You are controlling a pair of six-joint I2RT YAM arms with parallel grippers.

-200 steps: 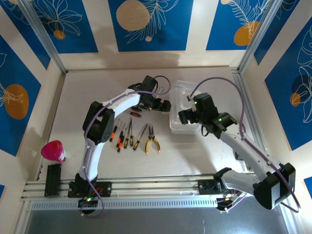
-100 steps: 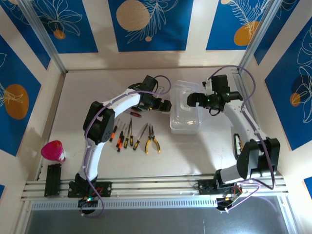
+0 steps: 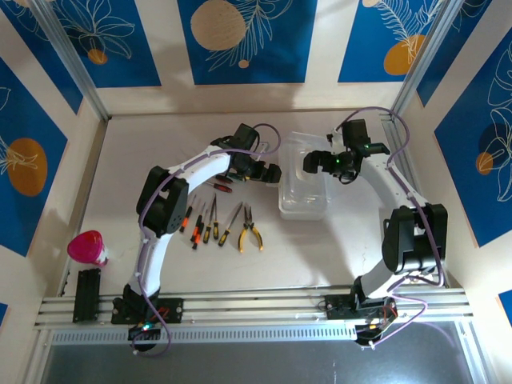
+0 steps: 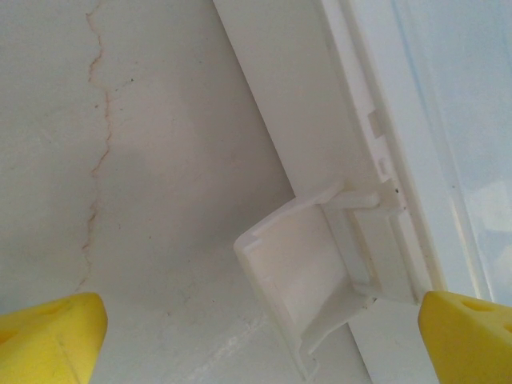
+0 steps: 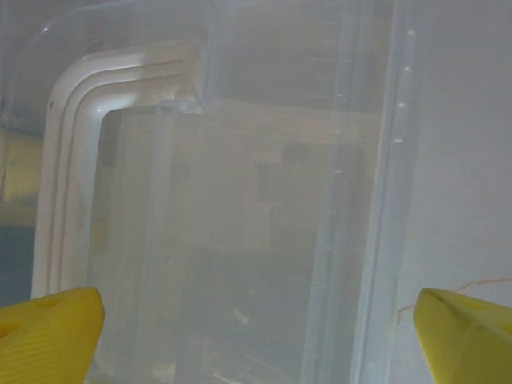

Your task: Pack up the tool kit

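Overhead, pliers (image 3: pixel 251 233) beside clear case (image 3: pixel 304 198), left wrist, white latch (image 4: pixel 300 272)

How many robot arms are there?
2. The white left arm reaches the left side of the clear rectangular plastic case; the white right arm hangs over it. None hidden.

The clear rectangular plastic case (image 3: pixel 305 197) lies flat on the table, right of centre, and a white clip (image 4: pixel 298 276) juts from its rim. Left of it, well apart, yellow-handled pliers (image 3: pixel 251 234) and slim screwdrivers (image 3: pixel 197 230) lie side by side in a row. A red screwdriver (image 3: pixel 222 186) lies separately behind that row
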